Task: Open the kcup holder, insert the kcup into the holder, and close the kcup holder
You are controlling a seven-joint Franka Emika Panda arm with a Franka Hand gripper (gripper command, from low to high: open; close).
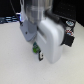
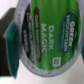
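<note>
So in the exterior view the white robot arm (image 1: 47, 32) takes up most of the middle of the shot, hanging over a pale tabletop (image 1: 15, 60), and the pincer (image 1: 36, 50) sits low, just above that surface. Right at its tips there's the kcup, a tiny round green pod (image 1: 35, 48), tucked between the dark fingers (image 1: 40, 54), so it looks clamped on the pod, gripping it rather than slack. The wrist view backs that up: the pod (image 2: 50, 42) fills nearly the whole picture, straight in front of the camera, with its white rim and a green and black lid label reading "Dark Magic" and "Green Mountain". A dark teal finger (image 2: 9, 35) presses against the rim on one side. Behind the arm, beyond the pincer, there's dark blurry stuff (image 1: 70, 22) along the back, too fuzzy to name. I honestly can't make out the black boxy kcup holder anywhere in either shot.
</note>
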